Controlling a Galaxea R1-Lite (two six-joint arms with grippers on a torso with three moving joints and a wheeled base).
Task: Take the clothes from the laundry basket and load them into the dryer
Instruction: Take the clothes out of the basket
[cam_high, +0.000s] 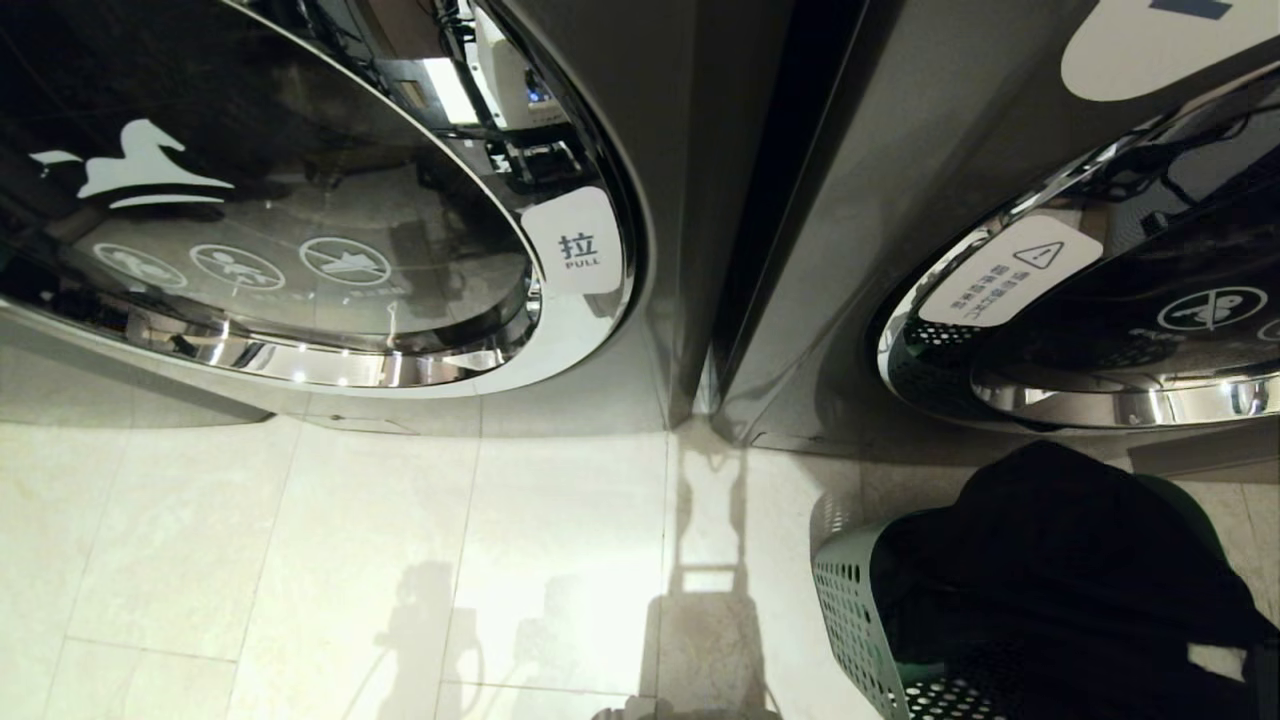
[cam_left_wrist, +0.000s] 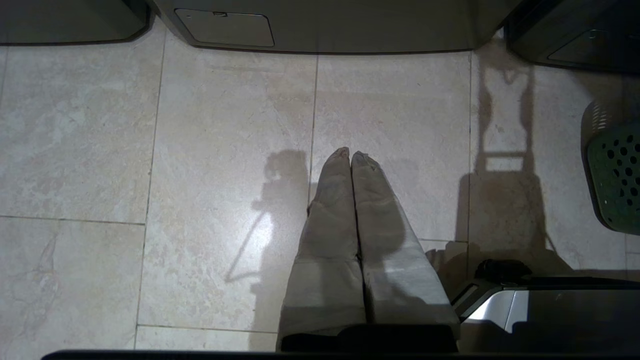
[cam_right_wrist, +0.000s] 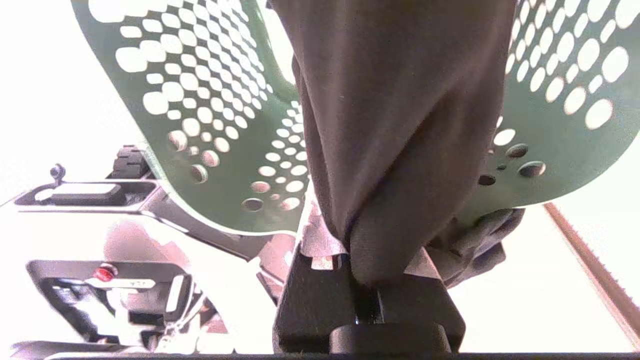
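Dark clothes (cam_high: 1060, 570) fill the green laundry basket (cam_high: 850, 620) below the closed dryer door (cam_high: 1120, 300). The right end effector (cam_right_wrist: 367, 265) pinches a fold of them; the left end effector (cam_left_wrist: 351, 160) is closed, empty.

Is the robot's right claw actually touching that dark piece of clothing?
Touching. The right wrist view shows the dark garment bunched and pinched in the right gripper, with the green basket behind.
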